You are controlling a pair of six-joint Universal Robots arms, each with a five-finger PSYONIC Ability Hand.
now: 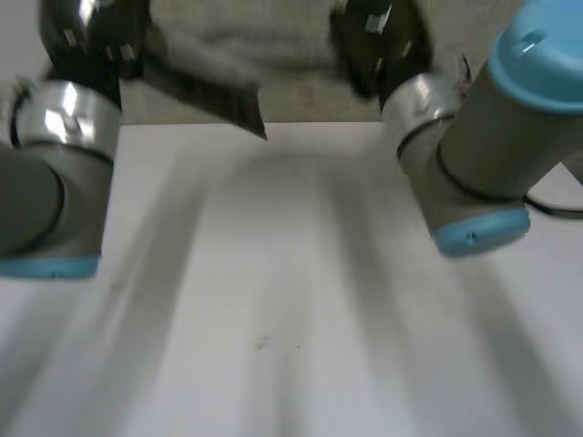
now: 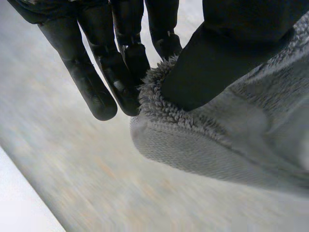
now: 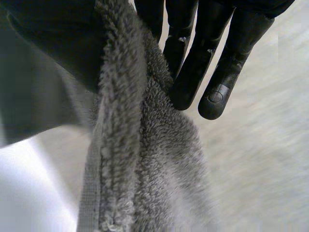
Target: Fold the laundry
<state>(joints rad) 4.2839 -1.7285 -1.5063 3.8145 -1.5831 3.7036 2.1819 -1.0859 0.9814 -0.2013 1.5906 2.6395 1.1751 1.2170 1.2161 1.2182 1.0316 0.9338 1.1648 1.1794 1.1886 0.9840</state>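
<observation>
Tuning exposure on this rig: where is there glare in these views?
Head view: bright glints on the metal joints of the left arm and right arm; the table is streaked with broad shadows. Left wrist view: faint sheen on the left robot hand, while the grey towel it pinches is matte. Right wrist view: a small glint on a fingertip of the right robot hand.

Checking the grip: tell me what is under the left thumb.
A corner of the grey towel, which the left hand pinches between thumb and fingers. The pile hides the contact behind.
</observation>
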